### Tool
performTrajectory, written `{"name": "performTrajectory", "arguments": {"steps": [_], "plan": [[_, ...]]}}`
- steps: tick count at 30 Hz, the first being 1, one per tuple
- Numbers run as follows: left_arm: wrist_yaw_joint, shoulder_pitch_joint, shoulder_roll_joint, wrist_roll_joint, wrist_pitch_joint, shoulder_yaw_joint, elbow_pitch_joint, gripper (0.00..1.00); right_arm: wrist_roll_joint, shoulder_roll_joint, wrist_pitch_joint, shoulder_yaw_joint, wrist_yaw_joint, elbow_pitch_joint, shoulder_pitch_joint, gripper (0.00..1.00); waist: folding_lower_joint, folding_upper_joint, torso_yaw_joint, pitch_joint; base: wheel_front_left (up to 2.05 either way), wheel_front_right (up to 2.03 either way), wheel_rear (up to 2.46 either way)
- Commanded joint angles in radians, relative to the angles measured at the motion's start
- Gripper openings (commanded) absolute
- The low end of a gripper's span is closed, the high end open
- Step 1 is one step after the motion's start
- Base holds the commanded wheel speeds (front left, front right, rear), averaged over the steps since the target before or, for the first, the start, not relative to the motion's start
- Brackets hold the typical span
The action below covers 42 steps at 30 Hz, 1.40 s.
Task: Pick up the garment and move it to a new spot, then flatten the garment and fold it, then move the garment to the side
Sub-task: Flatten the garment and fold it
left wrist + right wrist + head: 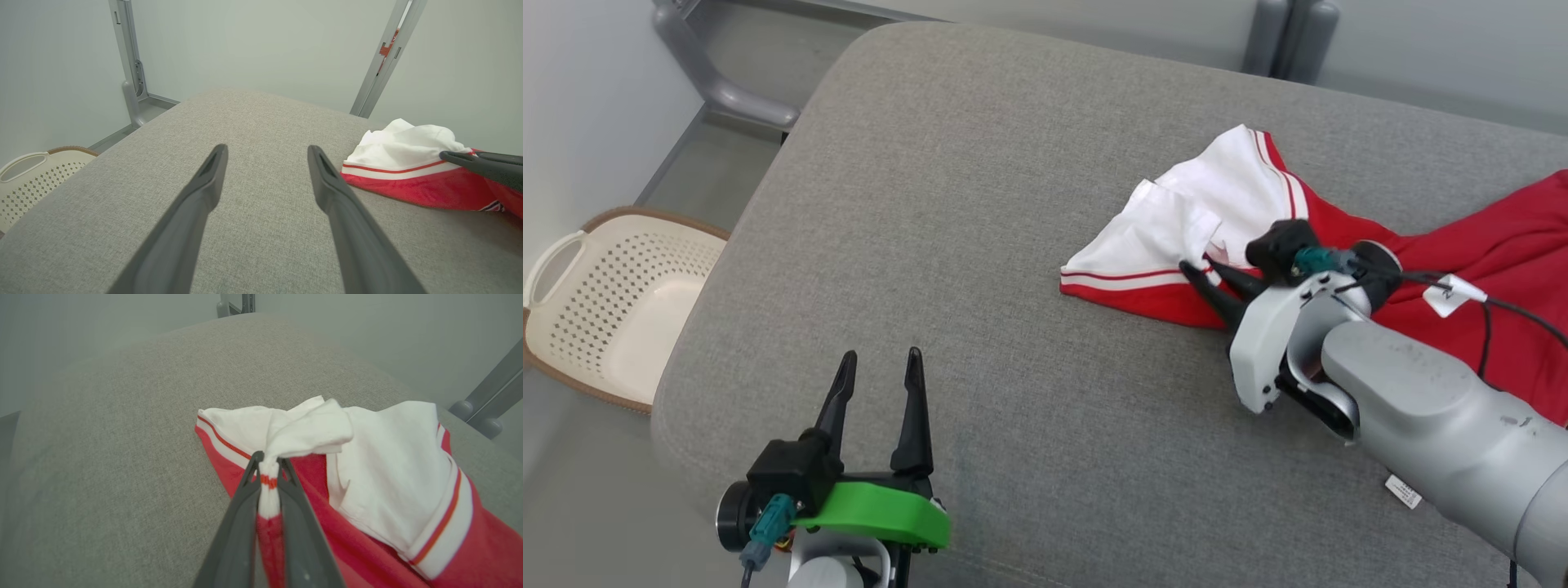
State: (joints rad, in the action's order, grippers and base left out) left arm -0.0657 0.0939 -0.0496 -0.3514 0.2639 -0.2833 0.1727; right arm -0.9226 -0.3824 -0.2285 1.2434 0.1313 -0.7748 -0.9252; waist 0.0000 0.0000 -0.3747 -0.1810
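Garment [388, 465], soft red-and-white fabric (striped, crumpled), fold pinched in right hand [269, 459]

red and white on grey

the garment [388, 469] is bright red with white parts edged by thin red stripes. the fold pinched between the dark grey right fingers [241, 522] is white, crossed by one red line, with red below. the table [980, 204] under them is a mottled grey weave. the left fingers [913, 408] are black above a vivid green mount [882, 514]. left of them, a cream basket [645, 261] has diamond-shaped holes and a brown rim.
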Motion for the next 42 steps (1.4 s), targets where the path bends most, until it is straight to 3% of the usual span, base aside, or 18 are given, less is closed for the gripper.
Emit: {"name": "performTrajectory", "arguments": {"steps": [1, 10, 14, 15, 16, 17, 21, 30, 42], "plan": [[0.005, -0.014, -0.002, 0.014, 0.000, 0.009, 0.001, 1.00, 0.046, -0.006, -0.016, 0.015, -0.001, 0.021, 0.022, 0.00, 0.0000, 0.0000, 0.027, 0.026, 0.00, 0.00, 0.00], [0.021, -0.044, -0.002, 0.042, 0.000, 0.033, 0.008, 1.00, 0.486, 0.004, -0.038, 0.037, -0.001, 0.205, 0.203, 0.00, 0.0000, 0.0000, 0.096, 0.068, 0.00, 0.00, 0.00], [0.028, -0.048, -0.002, 0.054, 0.000, 0.043, 0.009, 1.00, 0.548, 0.011, -0.037, 0.038, -0.001, 0.232, 0.279, 0.01, 0.0000, 0.0000, 0.132, 0.081, 0.00, 0.00, 0.00], [0.030, -0.049, -0.002, 0.057, 0.000, 0.044, 0.010, 1.00, 0.538, 0.015, -0.037, 0.038, -0.001, 0.229, 0.290, 0.30, 0.0000, 0.0000, 0.139, 0.084, 0.00, 0.00, 0.00], [0.030, -0.051, -0.002, 0.058, 0.000, 0.044, 0.011, 1.00, 0.526, 0.019, -0.037, 0.038, -0.001, 0.228, 0.301, 0.86, 0.0000, 0.0000, 0.146, 0.087, 0.00, 0.00, 0.00], [0.030, -0.052, -0.002, 0.058, 0.000, 0.045, 0.012, 1.00, 0.515, 0.023, -0.037, 0.035, -0.001, 0.231, 0.310, 1.00, 0.0000, 0.0000, 0.152, 0.089, 0.00, 0.00, 0.00], [0.031, -0.056, -0.002, 0.063, 0.000, 0.049, 0.014, 1.00, 0.453, 0.019, -0.037, 0.011, -0.001, 0.256, 0.342, 1.00, 0.0000, 0.0000, 0.172, 0.098, 0.00, 0.00, 0.00], [0.036, -0.061, -0.002, 0.056, 0.000, 0.048, 0.014, 1.00, 0.297, -0.031, -0.037, -0.174, -0.001, 0.342, 0.370, 1.00, 0.0000, 0.0000, 0.159, 0.112, 0.00, 0.00, 0.00], [0.025, -0.015, -0.002, 0.029, 0.000, 0.019, 0.007, 1.00, 0.069, 0.077, 0.048, -0.135, -0.001, 0.095, 0.239, 1.00, 0.0000, 0.0000, 0.032, 0.061, 0.00, 0.00, 0.00]]}}
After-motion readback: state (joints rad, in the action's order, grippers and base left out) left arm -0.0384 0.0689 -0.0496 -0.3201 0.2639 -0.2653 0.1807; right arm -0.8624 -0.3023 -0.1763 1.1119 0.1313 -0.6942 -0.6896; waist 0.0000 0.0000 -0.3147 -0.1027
